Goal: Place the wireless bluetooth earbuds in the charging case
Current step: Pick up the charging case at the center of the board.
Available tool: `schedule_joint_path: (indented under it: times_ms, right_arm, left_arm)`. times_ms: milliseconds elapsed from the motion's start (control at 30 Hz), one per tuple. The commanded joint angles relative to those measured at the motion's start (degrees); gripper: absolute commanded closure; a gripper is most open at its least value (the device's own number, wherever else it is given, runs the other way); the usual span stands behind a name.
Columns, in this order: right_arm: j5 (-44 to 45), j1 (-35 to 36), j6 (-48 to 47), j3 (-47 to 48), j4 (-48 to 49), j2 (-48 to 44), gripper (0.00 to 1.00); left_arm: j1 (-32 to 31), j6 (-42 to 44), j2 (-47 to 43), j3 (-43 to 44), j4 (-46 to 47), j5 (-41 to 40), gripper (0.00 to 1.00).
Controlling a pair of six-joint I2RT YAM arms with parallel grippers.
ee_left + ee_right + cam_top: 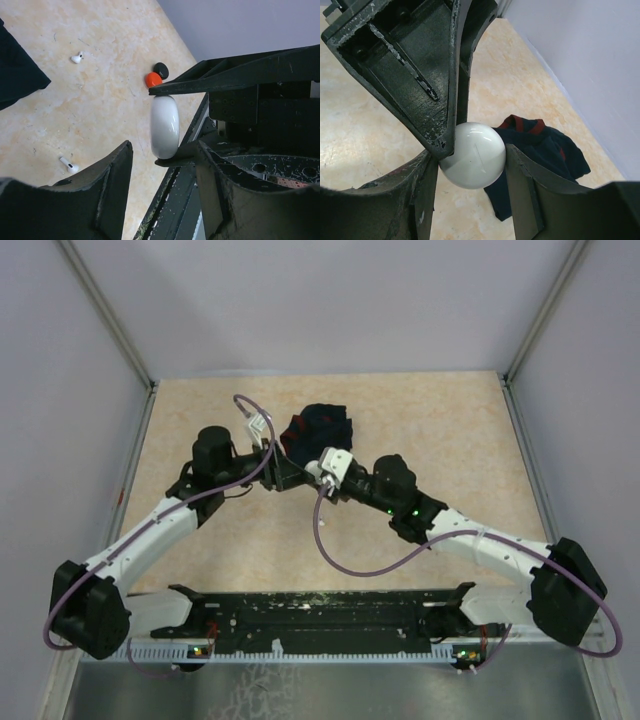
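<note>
Clamped in the right tool (pixel 471 157): the white charging case (pixel 165 126), a closed rounded shell pinched with 1 finger on each narrow end. Held above the counter (pixel 100 110), just beside the navy cloth (pixel 545 150) with its red trim. Seen from the right wrist with the cloth showing past the case's far edge.

Left tool (pixel 165 146) standing apart and gripping nothing. Its 2 fingers (pixel 100 195) spread wider than the case and lined up on its narrow edge. From the right wrist, 1 left fingertip (pixel 442 142) in front of the case, not touching it, on the side away from the cloth. Cannot tell whether the other left finger touches it.

From overhead, both arms angled inward and meeting just on the near side of the cloth. Case itself hidden there under the 2 wrists.

Lying loose on the bare counter, outside the case:
- 1 white earbud (pixel 76 58), stem visible, close off the cloth's edge.
- A 2nd white earbud (pixel 69 165), also stemmed, a little further from the cloth and nearer the left fingers.
- A red and a black round object, touching each other, well apart from the cloth and just past the end of the held case.
</note>
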Motion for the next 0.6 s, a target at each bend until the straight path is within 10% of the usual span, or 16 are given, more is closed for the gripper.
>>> schedule_joint_path:
  times_ms: [0, 567]
  right_arm:
    - [0.8, 0.9, -0.9, 0.8, 4.1, -1.1, 0.57]
    - [0.3, 1.3, 1.1, 1.0, 1.3, -3.7, 0.46]
  left_arm:
    - [-0.7, -0.3, 0.5, -0.4, 2.9, 1.5, 0.44]
    - [-1.7, 11.0, -2.2, -1.1, 1.0, -0.8, 0.91]
